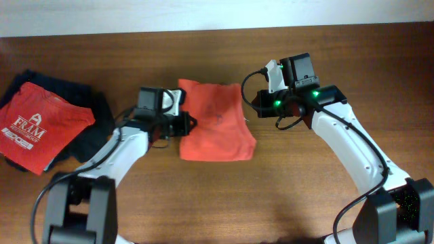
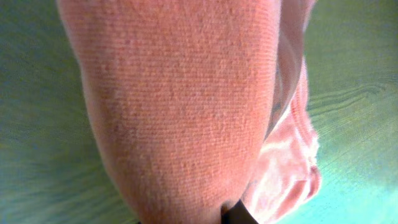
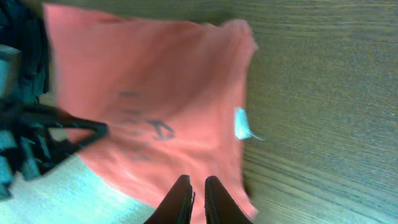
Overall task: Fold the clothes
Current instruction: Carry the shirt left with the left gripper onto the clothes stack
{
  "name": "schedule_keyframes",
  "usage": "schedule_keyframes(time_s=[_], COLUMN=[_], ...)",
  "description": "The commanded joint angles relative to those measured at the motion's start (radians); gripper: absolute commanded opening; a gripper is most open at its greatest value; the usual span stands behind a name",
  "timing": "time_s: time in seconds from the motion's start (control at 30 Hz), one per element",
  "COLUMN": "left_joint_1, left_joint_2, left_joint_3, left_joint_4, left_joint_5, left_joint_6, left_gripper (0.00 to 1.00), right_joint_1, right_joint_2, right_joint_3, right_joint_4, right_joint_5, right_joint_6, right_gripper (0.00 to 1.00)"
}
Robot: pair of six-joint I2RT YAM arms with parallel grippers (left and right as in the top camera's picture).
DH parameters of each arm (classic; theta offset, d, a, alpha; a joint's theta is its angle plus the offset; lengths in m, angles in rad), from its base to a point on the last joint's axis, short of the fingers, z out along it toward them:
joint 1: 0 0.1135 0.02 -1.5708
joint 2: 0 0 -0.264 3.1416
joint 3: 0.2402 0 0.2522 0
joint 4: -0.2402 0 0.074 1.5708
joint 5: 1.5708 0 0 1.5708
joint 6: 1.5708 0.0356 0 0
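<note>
Squarely at the middle of a brown wood-grain table (image 1: 305, 196), an orange-red short-sleeved T-shirt (image 1: 215, 122) lies folded into a flat, roughly rectangular packet, with faint dark lettering showing through the cloth. The black left gripper (image 1: 190, 123) sits at the packet's left edge. Its wrist view is filled by shirt fabric close against the lens, and only a dark sliver of the gripper shows at the bottom. Those jaws are clamped on cloth. The black right gripper (image 3: 198, 186) is at the shirt's far right corner, its two slim fingers drawn almost together with nothing between them, their tips just right of the fabric. A small white label (image 3: 244, 127) sticks out at the shirt's edge nearby. Well apart at the table's left end, a folded red shirt with a white "FRAM" logo (image 1: 42, 125) rests on a crumpled dark navy garment (image 1: 95, 108).
</note>
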Motion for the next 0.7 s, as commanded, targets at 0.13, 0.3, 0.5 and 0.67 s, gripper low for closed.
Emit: schedule_keyframes(time_s=[0.13, 0.3, 0.5, 0.67], left_joint_1=[0.169, 0.259, 0.393, 0.554], left_joint_2=[-0.087, -0.087, -0.087, -0.087], left_joint_3=[0.056, 0.15, 0.277, 0.314], left_joint_4=[-0.063, -0.122, -0.168, -0.166], left_joint_5=[0.019, 0.037, 0.036, 0.032], left_joint_6=[0.119, 0.118, 0.119, 0.12], left_gripper=[0.0, 0.0, 0.0, 0.0], right_joint_1=[0.0, 0.0, 0.0, 0.0], right_joint_2=[-0.018, -0.018, -0.018, -0.018], right_joint_3=[0.0, 0.0, 0.0, 0.0], right_joint_4=[-0.01, -0.014, -0.025, -0.033], right_joint_5=[0.011, 0.011, 0.011, 0.011], right_joint_6=[-0.012, -0.012, -0.012, -0.012], right_gripper=[0.14, 0.14, 0.14, 0.14])
